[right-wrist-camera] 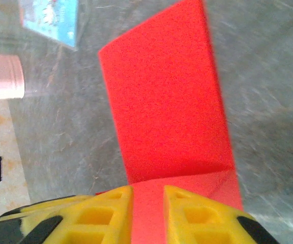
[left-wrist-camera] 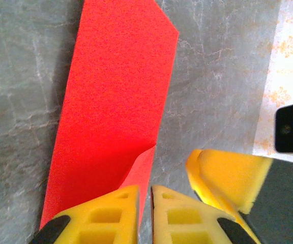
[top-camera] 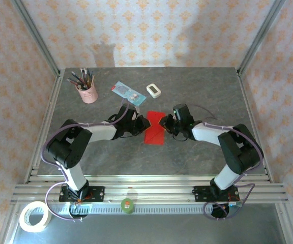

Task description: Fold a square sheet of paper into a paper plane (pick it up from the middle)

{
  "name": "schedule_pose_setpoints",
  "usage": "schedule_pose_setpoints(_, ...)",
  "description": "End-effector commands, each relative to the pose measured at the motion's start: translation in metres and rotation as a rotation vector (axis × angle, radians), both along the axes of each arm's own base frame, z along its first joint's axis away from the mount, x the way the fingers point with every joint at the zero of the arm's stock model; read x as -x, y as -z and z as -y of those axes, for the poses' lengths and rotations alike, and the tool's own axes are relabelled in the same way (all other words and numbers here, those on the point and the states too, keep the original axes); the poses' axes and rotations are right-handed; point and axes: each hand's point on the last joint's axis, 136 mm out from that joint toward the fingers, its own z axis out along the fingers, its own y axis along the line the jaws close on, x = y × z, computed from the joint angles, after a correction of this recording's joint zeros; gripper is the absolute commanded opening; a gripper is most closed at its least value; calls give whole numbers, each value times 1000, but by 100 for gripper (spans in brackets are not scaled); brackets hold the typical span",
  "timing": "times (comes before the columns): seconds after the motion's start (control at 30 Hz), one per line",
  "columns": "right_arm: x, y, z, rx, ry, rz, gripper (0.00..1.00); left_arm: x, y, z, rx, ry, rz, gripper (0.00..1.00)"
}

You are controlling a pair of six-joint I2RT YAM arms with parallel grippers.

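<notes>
Left pincer (left-wrist-camera: 145,192) at red paper (left-wrist-camera: 111,101)

The table (top-camera: 151,157) is grey like stone, with thin pale lines. The walls (top-camera: 151,30) around it are pale with little orange flowers, and shiny metal posts (top-camera: 35,33) rise at the back corners. A soft grey shadow sits on the back wall.

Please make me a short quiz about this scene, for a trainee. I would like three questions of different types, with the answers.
1. True or false: the red paper lies as a flat, unfolded square.
2. What stands at the far left of the table? A) pink cup of brushes B) glass bottle C) metal bowl
3. Fill in: the white block lies to the right of the light blue ____.
Key: 1 false, it is folded; 2 A; 3 card.
</notes>
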Motion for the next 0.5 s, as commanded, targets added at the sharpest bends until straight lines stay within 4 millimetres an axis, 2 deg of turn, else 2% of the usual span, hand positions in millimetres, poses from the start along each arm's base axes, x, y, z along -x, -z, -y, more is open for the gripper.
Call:
schedule_pose_setpoints(0.0, -9, -14, 7, -54, 115, 24, 26, -4, 7, 0, -39, 58, 6, 14)
schedule_pose_setpoints(0.27, 0, -12, 16, -79, 210, -10, 37, -29, 26, -13, -127, 62, -25, 13)
schedule_pose_setpoints(0.33, 3, -9, 14, -84, 216, -25, 39, -31, 39, -14, -156, 90, -54, 13)
schedule_pose_setpoints(0.47, 9, -6, 6, -104, 205, -46, 41, -32, 51, -18, -204, 126, -75, 12)
